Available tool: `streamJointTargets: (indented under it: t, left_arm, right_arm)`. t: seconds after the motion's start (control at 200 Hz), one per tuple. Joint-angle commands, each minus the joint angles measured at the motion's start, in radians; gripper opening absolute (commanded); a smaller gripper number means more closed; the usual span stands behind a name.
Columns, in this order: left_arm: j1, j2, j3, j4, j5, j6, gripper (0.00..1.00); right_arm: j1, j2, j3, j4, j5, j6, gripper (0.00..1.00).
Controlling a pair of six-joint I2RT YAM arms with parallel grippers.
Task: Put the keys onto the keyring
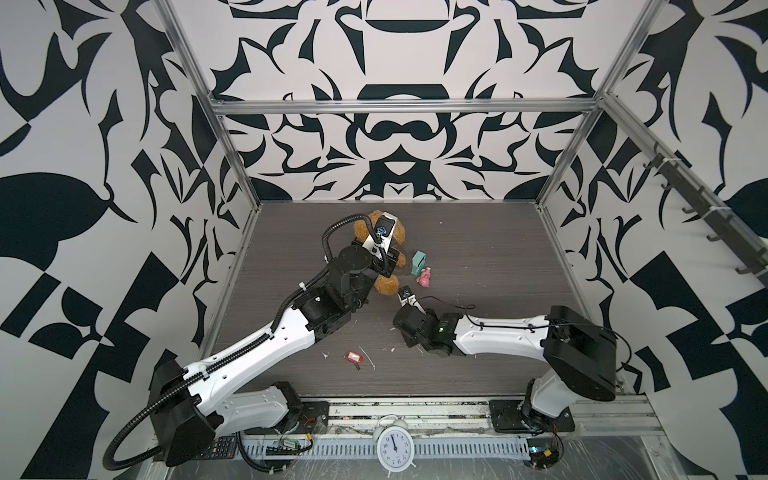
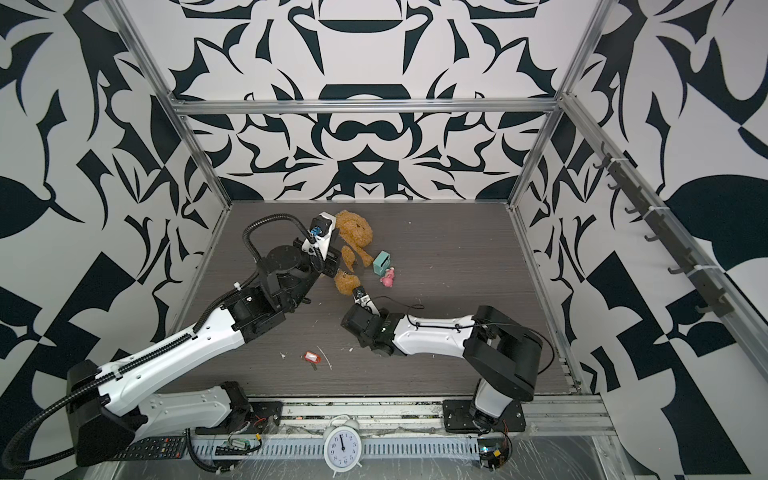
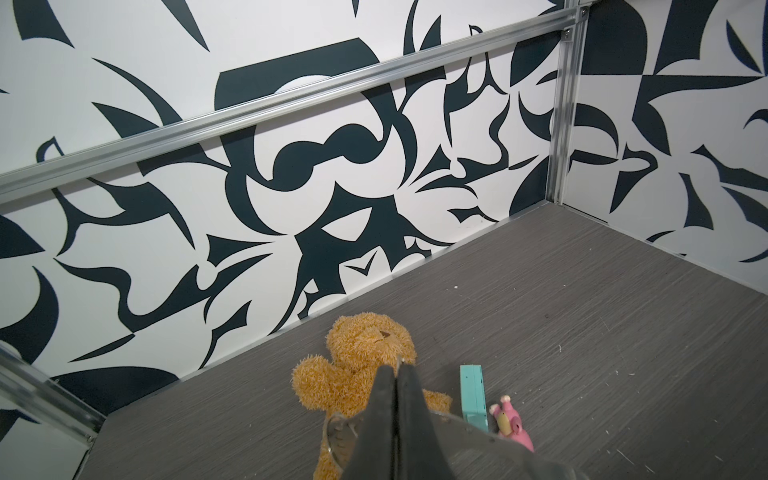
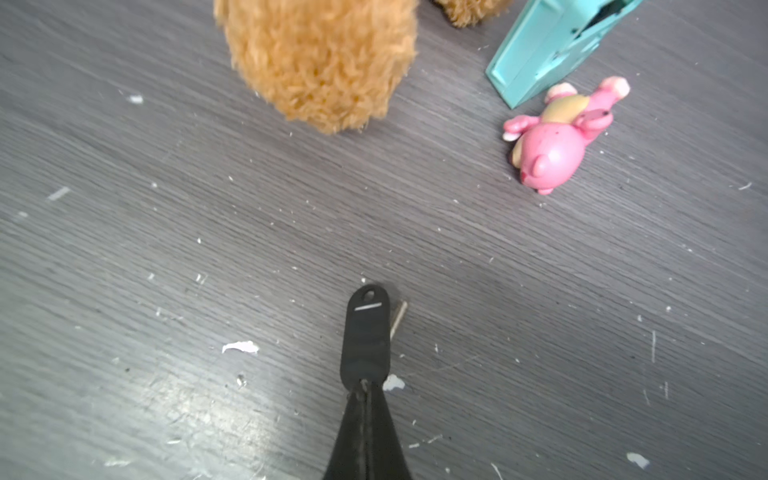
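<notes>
**Asker:** Where were the keys?

**Me:** There were two. The black oblong plastic fob was in my right end effector, pinched tight by its plain end, low over the grey wood-grain tabletop. I judged that this grip left the holed end free for threading. The red plastic tag with the white label window lay loose on the tabletop near the front edge, between my two arms.

**Asker:** And the ring?

**Me:** I counted one thin silver keyring, only a glint at the tips of my left end effector. That one was closed to a narrow pinch, apparently on the ring. The ring's grey dotted-edge strap curved beneath, in front of the tan plush teddy bear. Holding the ring up, I judged, would let the fob be brought to it. Neither key was on it yet.

**Asker:** Anything else?

**Me:** One teal plastic box, one pink toy figure just beside it, one white alarm clock and one black remote control.
</notes>
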Motion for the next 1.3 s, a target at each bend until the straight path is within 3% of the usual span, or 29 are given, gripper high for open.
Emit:
streamJointTargets:
  t: [0.0,0.175,0.395,0.55,0.815,1.025,1.295]
  left_arm:
    - [0.004,-0.015,0.002,0.033,-0.007,0.003,0.00]
    - [0.004,-0.020,-0.003,0.035,-0.001,0.016,0.00]
    - [0.004,-0.034,-0.032,0.053,0.084,0.048,0.00]
    - [0.004,-0.044,-0.036,0.049,0.091,0.048,0.00]
    - [0.004,-0.045,-0.041,0.052,0.115,0.050,0.00]
    - [0.004,-0.053,-0.051,0.043,0.177,0.090,0.00]
    - [0.004,-0.091,-0.124,0.112,0.331,0.178,0.00]
  right_arm:
    - [-0.029,-0.065,-0.057,0.104,-0.069,0.013,0.00]
    - [-0.065,-0.137,-0.149,0.227,-0.150,-0.011,0.00]
    - [-0.106,-0.216,-0.240,0.366,-0.224,-0.095,0.00]
    - [-0.133,-0.276,-0.276,0.411,-0.309,-0.131,0.00]
    - [-0.134,-0.422,-0.319,0.435,-0.344,-0.195,0.00]
    - [-0.134,-0.572,-0.357,0.446,-0.329,-0.248,0.00]
    - [-0.135,-0.724,-0.353,0.405,-0.178,-0.288,0.00]
